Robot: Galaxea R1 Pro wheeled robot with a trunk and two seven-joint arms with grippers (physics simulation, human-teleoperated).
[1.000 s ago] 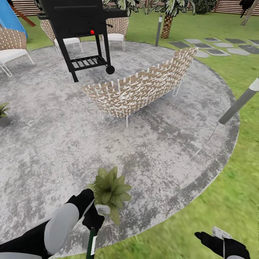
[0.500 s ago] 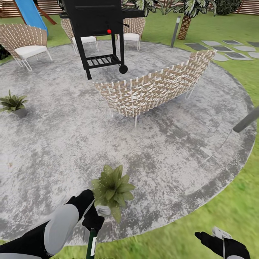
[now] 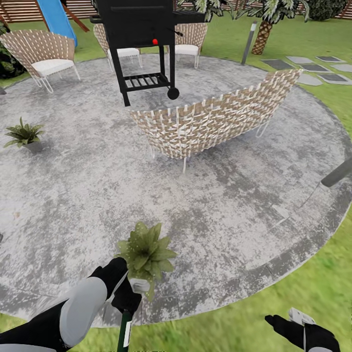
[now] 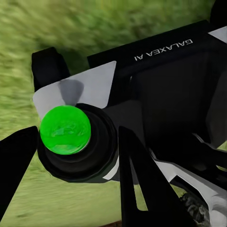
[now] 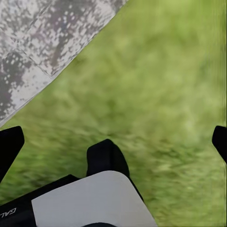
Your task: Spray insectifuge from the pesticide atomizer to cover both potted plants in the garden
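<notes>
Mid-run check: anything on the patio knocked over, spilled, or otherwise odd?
Nothing stands out. The near potted plant by the left claw and the far potted plant stand upright; the grill and wicker sofa are on their legs.

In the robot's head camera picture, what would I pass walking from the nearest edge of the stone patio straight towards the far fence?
Near leafy green potted plant → curved woven wicker sofa → black wheeled barbecue grill → white-cushioned wicker chair → palm with woven brown trunk → brown slatted wooden fence.

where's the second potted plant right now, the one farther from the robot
In the head view, the far potted plant sits at the left edge of the stone patio, in front of the wicker chair with the white cushion.
</notes>
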